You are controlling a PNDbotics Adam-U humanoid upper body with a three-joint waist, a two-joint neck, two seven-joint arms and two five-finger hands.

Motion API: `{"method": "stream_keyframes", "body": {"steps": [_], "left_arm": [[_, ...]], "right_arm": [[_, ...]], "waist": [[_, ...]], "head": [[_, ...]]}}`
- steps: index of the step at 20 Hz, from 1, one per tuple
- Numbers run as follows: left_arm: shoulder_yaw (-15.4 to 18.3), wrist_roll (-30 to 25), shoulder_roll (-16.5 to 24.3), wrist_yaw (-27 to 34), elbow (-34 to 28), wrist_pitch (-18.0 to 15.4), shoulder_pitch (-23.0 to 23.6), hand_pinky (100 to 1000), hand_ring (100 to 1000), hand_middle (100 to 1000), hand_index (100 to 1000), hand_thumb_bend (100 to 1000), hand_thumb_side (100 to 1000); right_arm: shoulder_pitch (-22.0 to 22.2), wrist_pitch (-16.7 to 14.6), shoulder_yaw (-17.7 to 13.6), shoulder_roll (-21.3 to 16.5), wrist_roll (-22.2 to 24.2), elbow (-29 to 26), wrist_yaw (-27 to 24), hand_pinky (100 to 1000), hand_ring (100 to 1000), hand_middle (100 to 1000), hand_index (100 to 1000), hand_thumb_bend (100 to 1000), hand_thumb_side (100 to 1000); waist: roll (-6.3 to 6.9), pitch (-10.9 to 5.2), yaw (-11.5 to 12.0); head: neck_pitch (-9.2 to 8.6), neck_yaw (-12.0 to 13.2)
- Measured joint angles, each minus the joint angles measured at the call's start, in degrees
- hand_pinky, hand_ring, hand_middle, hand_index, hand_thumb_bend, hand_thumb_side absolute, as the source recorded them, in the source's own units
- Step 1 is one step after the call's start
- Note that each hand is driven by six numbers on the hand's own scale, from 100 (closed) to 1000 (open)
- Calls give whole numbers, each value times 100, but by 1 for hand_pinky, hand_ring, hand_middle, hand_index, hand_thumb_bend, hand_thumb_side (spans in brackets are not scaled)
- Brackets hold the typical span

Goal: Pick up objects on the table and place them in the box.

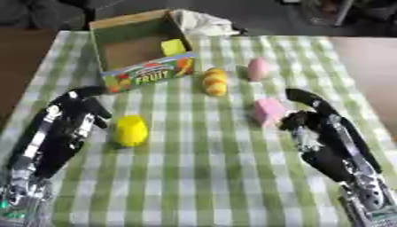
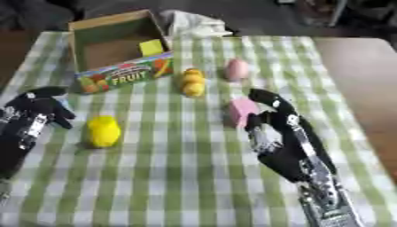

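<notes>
A cardboard fruit box (image 1: 147,73) stands at the back left with a yellow block (image 1: 173,46) inside. On the checked cloth lie a yellow rounded object (image 1: 131,130), an orange-yellow lumpy piece (image 1: 215,81), a pink egg shape (image 1: 258,68) and a pink block (image 1: 268,111). My left hand (image 1: 77,111) hovers just left of the yellow object, fingers partly curled. My right hand (image 1: 310,115) hovers right beside the pink block, fingers curled, not closed on it.
The green-and-white checked cloth (image 1: 201,177) covers the table; its near half holds only my two arms. A crumpled white cloth (image 1: 201,22) lies behind the box. Bare brown tabletop (image 1: 368,62) shows at the right.
</notes>
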Motion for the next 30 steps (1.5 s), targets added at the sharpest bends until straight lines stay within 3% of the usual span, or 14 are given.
{"method": "stream_keyframes", "body": {"steps": [9, 13, 19, 22, 28, 30], "left_arm": [[4, 0, 13, -18, 0, 0, 0, 525, 593, 488, 790, 100, 638], [55, -32, 270, -201, 0, -32, -72, 552, 635, 529, 812, 100, 526], [187, -227, 1426, -850, 0, -256, -390, 625, 692, 602, 847, 100, 324], [205, -397, 2140, -1195, -1, -187, -461, 662, 703, 631, 860, 100, 245], [64, -879, 3226, -1832, 360, 127, -903, 733, 748, 702, 892, 100, 245], [-88, -1128, 3438, -2032, 667, 113, -1163, 774, 767, 741, 909, 134, 328]], "right_arm": [[0, 0, 0, 0, 0, 0, 0, 691, 534, 879, 834, 100, 473], [4, 0, 0, 0, 0, 0, 2, 691, 533, 879, 833, 100, 473], [22, 0, -2, -1, 0, 3, 10, 691, 533, 879, 833, 100, 475], [24, 0, -2, -5, 0, 4, 18, 691, 533, 878, 833, 100, 474], [29, -3, -1, -11, 2, 5, 21, 691, 533, 878, 833, 100, 474], [30, -5, 1, -11, 5, 5, 21, 691, 533, 878, 833, 100, 473]], "waist": [[13, 0, -5], [33, -2, -10], [103, -42, -48], [128, -59, -81], [142, -76, -135], [142, -81, -158]], "head": [[0, -1], [0, -3], [0, -38], [0, -47], [0, -45], [0, -40]]}}
